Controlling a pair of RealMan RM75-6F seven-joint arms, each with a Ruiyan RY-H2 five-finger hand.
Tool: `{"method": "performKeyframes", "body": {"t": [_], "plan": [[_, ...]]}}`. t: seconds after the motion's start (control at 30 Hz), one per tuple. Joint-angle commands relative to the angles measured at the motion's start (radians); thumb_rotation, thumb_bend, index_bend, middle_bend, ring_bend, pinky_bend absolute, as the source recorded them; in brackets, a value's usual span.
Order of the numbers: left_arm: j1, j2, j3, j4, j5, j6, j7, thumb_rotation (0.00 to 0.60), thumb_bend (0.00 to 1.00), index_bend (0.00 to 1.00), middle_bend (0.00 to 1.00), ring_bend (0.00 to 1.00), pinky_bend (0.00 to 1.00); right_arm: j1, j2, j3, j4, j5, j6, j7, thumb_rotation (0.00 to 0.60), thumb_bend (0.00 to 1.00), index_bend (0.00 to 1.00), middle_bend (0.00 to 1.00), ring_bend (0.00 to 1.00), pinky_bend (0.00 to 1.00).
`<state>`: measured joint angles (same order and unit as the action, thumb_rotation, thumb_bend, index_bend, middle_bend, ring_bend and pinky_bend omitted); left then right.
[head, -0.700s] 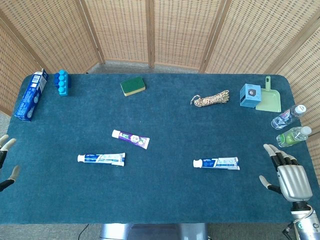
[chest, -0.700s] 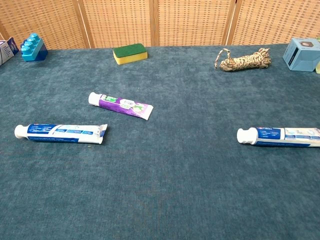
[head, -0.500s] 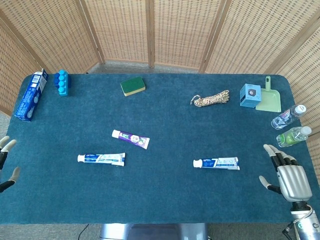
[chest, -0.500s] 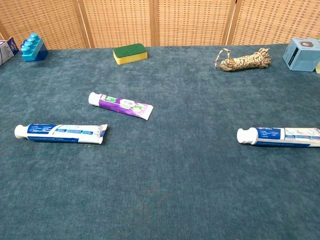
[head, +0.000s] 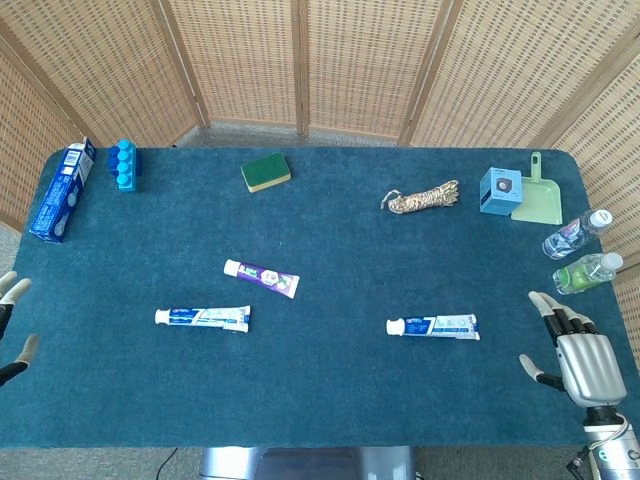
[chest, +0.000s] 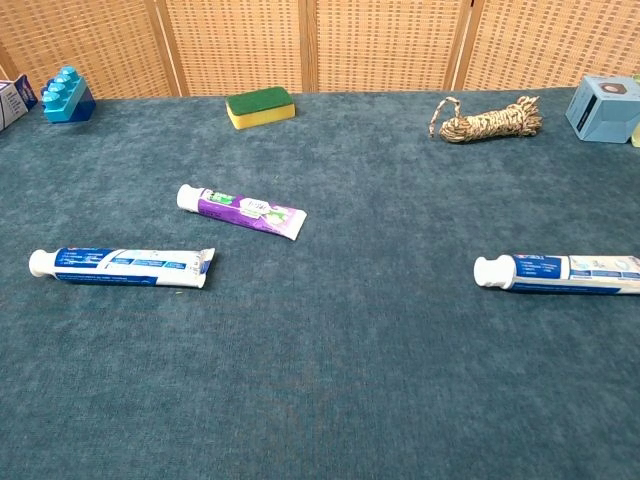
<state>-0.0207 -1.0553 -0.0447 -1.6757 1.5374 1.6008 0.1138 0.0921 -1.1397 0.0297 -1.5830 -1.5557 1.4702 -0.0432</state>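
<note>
- Right hand (head: 583, 362) is sliding a touch toward the near edge compared with a moment ago; left hand (head: 10, 325) and every tube are staying put.
- Left hand is showing only at the left border of the head view, fingers spread, nothing in them, hanging off the table (head: 330, 400) edge.
- Nearest to it, the left blue-and-white toothpaste tube (head: 203, 317) is lying flat, long axis running left to right, cap pointing left toward that hand, crimped end to the right.
- Just beyond it, the purple toothpaste tube (head: 262, 277) is lying on a slight diagonal, cap pointing left and away, tail toward the right and nearer.
- Right of centre, the right blue-and-white toothpaste tube (head: 433, 326) is lying almost level, cap pointing left, flat end aiming at the right hand.
- Right hand is hovering at the near right corner, fingers apart and pointing away from the robot, gripping nothing, well apart from that tube.
- Along the far side: blue carton (head: 62, 190), blue block (head: 122, 165), sponge (head: 265, 172), rope coil (head: 421, 197), blue box (head: 499, 190), green dustpan (head: 537, 199), two bottles (head: 578, 234).
</note>
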Motion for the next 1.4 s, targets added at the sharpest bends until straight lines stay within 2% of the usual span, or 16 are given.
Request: {"method": "performKeyframes", "body": {"t": [0.03, 0.4, 0.67, 0.8, 1.03, 1.17, 1.4], "plan": [[-0.001, -0.001, 0.001, 0.002, 0.004, -0.002, 0.001, 0.600, 0.34, 0.12, 0.12, 0.11, 0.12, 0.003, 0.001, -0.002, -0.005, 0.000, -0.008, 0.001, 0.529, 0.28, 0.07, 0.16, 0.20, 0.27], [0.001, 0.036, 0.000, -0.047, 0.016, 0.008, 0.008, 0.600, 0.34, 0.12, 0.12, 0.11, 0.11, 0.043, 0.004, -0.026, -0.059, 0.003, -0.112, -0.034, 0.529, 0.28, 0.11, 0.16, 0.18, 0.27], [-0.017, 0.074, -0.005, -0.105, 0.024, -0.017, -0.008, 0.600, 0.34, 0.12, 0.11, 0.11, 0.10, 0.097, -0.017, -0.030, -0.097, 0.020, -0.213, -0.075, 0.515, 0.28, 0.11, 0.12, 0.14, 0.27], [-0.031, 0.085, -0.008, -0.120, 0.024, -0.037, 0.004, 0.600, 0.34, 0.12, 0.11, 0.12, 0.10, 0.142, -0.028, -0.017, -0.119, 0.046, -0.283, -0.116, 0.489, 0.28, 0.11, 0.09, 0.12, 0.27], [-0.050, 0.082, -0.011, -0.126, 0.014, -0.066, 0.013, 0.600, 0.34, 0.12, 0.10, 0.12, 0.10, 0.214, -0.055, 0.015, -0.111, 0.108, -0.379, -0.178, 0.484, 0.28, 0.12, 0.09, 0.11, 0.26], [-0.059, 0.078, -0.014, -0.125, 0.003, -0.082, 0.021, 0.600, 0.34, 0.12, 0.10, 0.12, 0.10, 0.257, -0.075, 0.030, -0.091, 0.157, -0.439, -0.225, 0.423, 0.28, 0.12, 0.08, 0.08, 0.25], [-0.066, 0.077, -0.020, -0.119, -0.014, -0.091, 0.019, 0.600, 0.34, 0.12, 0.10, 0.12, 0.09, 0.311, -0.115, 0.040, -0.041, 0.245, -0.511, -0.306, 0.379, 0.28, 0.20, 0.06, 0.04, 0.23]]}}
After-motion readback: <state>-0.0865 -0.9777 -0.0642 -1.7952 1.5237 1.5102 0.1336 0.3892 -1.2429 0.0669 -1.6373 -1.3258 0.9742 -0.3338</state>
